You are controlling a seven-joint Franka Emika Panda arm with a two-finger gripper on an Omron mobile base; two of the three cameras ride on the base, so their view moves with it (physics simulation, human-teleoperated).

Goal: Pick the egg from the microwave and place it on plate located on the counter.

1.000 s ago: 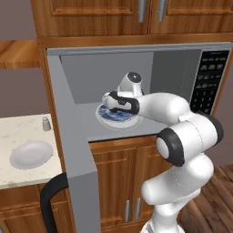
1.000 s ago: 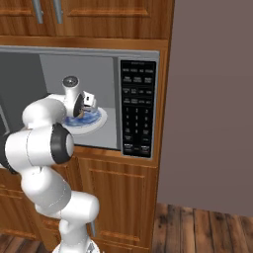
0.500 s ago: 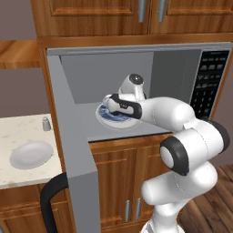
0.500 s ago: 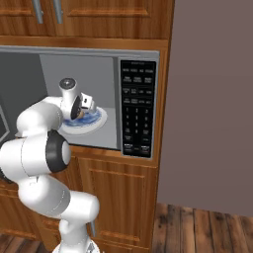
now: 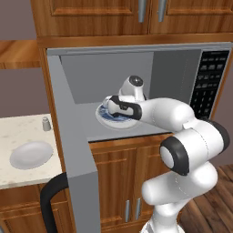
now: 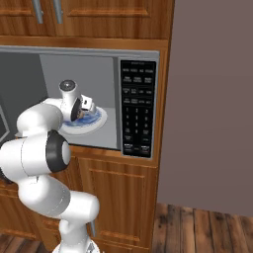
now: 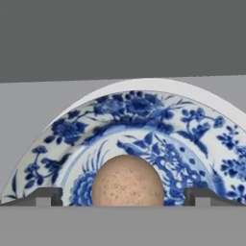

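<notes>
The tan egg [image 7: 127,183] lies in the middle of a blue floral plate [image 7: 144,110] inside the microwave [image 5: 177,77]. My gripper [image 7: 122,198] is open, with one fingertip on each side of the egg and clear gaps between them. From the base, the hand is low over that patterned plate [image 5: 103,119], and the gripper [image 5: 113,112] hides the egg. The right base view has the gripper [image 6: 87,114] over the same plate [image 6: 99,121]. The plain white plate [image 5: 31,154] sits on the beige counter [image 5: 13,129] to the left.
The microwave door [image 5: 75,150] stands open toward me between the cavity and the counter, its black handle [image 5: 49,202] low down. A small grey shaker [image 5: 45,123] stands behind the white plate. The keypad panel [image 6: 137,108] is to the right of the cavity. Wooden cabinets are above and below.
The hand has drawn back a little and sunk closer to the patterned plate. The jaws have stayed open.
</notes>
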